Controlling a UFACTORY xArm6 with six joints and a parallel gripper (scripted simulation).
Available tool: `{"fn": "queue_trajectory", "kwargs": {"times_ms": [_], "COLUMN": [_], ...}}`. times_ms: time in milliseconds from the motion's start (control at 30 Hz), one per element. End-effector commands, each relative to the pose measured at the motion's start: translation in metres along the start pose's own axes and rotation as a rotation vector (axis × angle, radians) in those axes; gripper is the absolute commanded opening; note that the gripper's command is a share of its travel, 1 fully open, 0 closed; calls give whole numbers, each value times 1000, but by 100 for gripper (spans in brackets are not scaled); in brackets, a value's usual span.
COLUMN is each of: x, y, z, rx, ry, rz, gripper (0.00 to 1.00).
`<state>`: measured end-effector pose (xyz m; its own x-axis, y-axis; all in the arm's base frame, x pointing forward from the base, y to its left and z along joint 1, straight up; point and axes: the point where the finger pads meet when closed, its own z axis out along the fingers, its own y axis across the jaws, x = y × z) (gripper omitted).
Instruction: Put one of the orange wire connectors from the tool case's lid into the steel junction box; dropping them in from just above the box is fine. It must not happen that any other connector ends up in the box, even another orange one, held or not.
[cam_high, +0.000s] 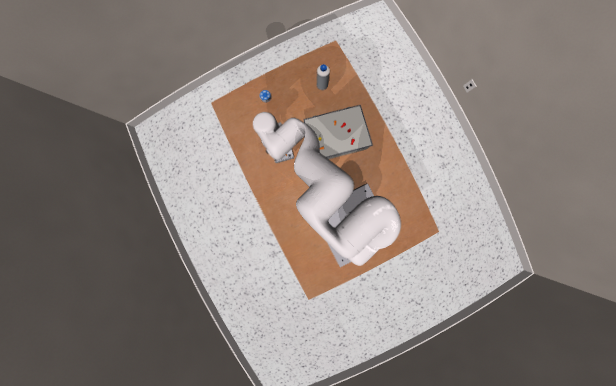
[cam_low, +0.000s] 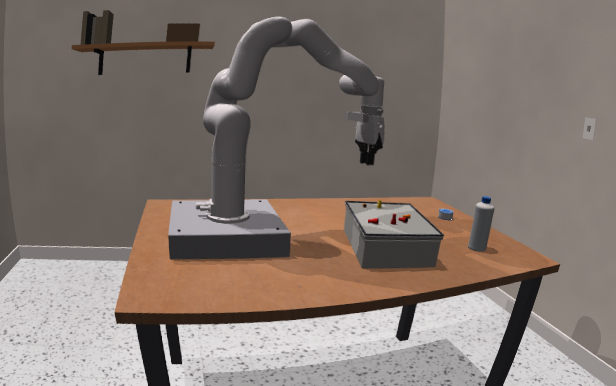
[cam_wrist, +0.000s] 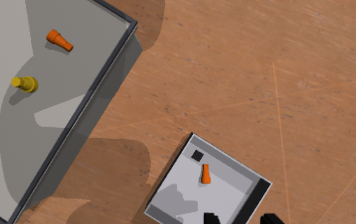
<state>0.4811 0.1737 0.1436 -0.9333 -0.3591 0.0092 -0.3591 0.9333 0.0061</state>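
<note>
Hand (cam_low: 369, 157) hangs high above the counter (cam_low: 310, 280), pointing downward, beyond the tool case (cam_low: 395, 245) in the exterior view. In the wrist view the two dark fingertips show at the bottom edge; the hand (cam_wrist: 241, 219) is partly open, with a bare gap between the fingers and nothing gripped. Directly below, the steel junction box (cam_wrist: 226, 156) sits on the wood counter (cam_wrist: 225, 75), a small square open-topped tray with pale grey walls, one dark side and a small dark square on its floor. One orange wire connector (cam_wrist: 205, 173) lies on the box floor near the middle: a short cone, bright orange, wide end toward the bottom of the frame. The box stands apart from the tool case, with a strip of bare counter between them. On the grey lid (cam_wrist: 80, 65) of the case a second orange connector (cam_wrist: 59, 40) lies on its side, and a yellow connector (cam_wrist: 25, 84) sits near it. The exterior view shows red connectors (cam_low: 373, 220) on the same lid. A blue roll (cam_low: 445, 214) and a grey bottle (cam_low: 481, 224) with a blue cap stand on the counter to the right of the case.
</note>
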Motion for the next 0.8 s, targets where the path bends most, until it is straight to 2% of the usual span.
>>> {"fn": "queue_trajectory", "kwargs": {"times_ms": [0,767], "x": [-1,-1], "y": [0,0], "z": [-2,-2], "rx": [0,0], "ry": [-5,-5], "rz": [0,0], "gripper": [27,27]}}
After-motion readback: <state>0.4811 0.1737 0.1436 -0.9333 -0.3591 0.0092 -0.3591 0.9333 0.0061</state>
